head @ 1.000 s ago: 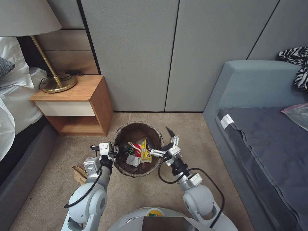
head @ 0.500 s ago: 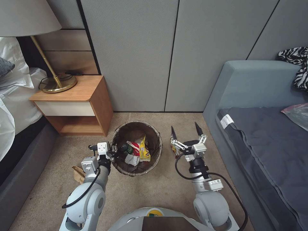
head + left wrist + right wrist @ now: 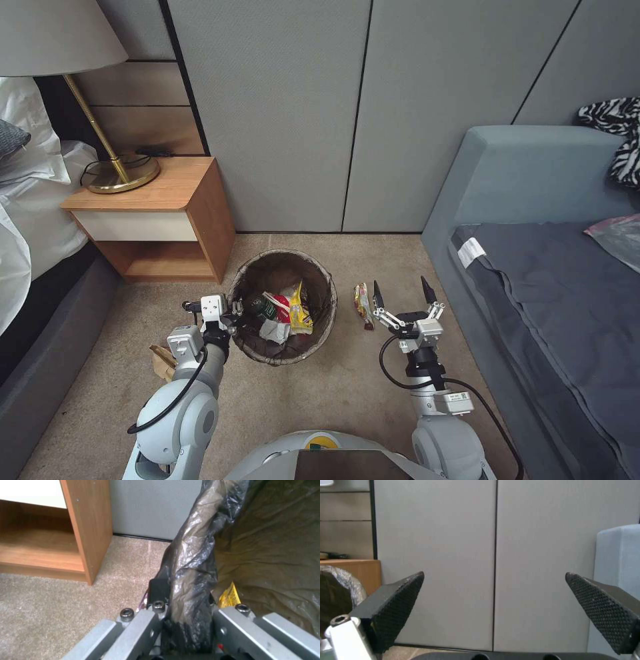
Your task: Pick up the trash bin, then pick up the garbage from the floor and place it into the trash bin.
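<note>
Head view, left tool [image 3: 235, 319] gripping trash bin [image 3: 320, 323]

There was one trash bin [image 3: 283, 307] — inside it one yellow wrapper [image 3: 301, 312], one red cup [image 3: 283, 308], one bottle [image 3: 261, 308] and one white tissue [image 3: 275, 330]. One wrapper [image 3: 363, 305] lay on the carpet — and one brown paper scrap [image 3: 161, 362]. Two hands: left hand [image 3: 235, 313], right hand [image 3: 401, 295].

Our two-armed grey bot, up close

We've got rounded pale-grey arm shells, black cables looping off both wrists, silver linkage grippers – the right gripper [image 3: 403, 294] has black, dimple-textured pointed fingertips [image 3: 398, 597], and the left gripper [image 3: 235, 313] shows black socket screws.
</note>
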You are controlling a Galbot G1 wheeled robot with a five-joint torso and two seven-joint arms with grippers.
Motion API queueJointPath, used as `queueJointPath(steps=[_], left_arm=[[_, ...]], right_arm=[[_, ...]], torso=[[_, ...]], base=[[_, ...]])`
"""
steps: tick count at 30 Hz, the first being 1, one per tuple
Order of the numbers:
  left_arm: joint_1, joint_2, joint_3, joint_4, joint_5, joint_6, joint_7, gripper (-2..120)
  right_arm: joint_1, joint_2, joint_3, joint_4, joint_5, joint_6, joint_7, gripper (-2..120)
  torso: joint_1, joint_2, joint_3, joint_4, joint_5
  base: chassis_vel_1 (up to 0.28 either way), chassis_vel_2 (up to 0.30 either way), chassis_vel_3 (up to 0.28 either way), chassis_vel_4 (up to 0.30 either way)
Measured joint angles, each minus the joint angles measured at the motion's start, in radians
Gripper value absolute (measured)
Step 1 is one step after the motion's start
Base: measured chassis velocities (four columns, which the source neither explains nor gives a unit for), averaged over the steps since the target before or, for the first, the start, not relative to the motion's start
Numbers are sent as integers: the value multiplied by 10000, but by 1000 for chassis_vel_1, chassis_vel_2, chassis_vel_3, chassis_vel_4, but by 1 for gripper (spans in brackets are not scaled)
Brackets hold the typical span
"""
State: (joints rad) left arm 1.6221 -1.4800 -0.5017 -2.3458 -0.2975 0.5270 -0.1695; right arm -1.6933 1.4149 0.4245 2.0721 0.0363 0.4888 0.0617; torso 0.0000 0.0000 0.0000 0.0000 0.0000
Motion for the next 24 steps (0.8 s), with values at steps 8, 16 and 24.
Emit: queueJointPath(steps=[8,16,24], left_arm=[[-3,0,-12,-8,3,3,0,2],[6,-3,-34,-13,3,4,0,2],[56,20,-16,-53,7,-2,37,2]], right_arm=[[28,-8,6,-10,14,4,-7,100],[79,-5,7,-43,33,8,-23,100],[2431,-474,-105,-590,741,-1929,92,100]], torso=[[0,0,0,0,0],[0,0,0,0,0],[0,0,1,1,1]], base=[[0,0,0,0],[0,0,0,0],[0,0,0,0]])
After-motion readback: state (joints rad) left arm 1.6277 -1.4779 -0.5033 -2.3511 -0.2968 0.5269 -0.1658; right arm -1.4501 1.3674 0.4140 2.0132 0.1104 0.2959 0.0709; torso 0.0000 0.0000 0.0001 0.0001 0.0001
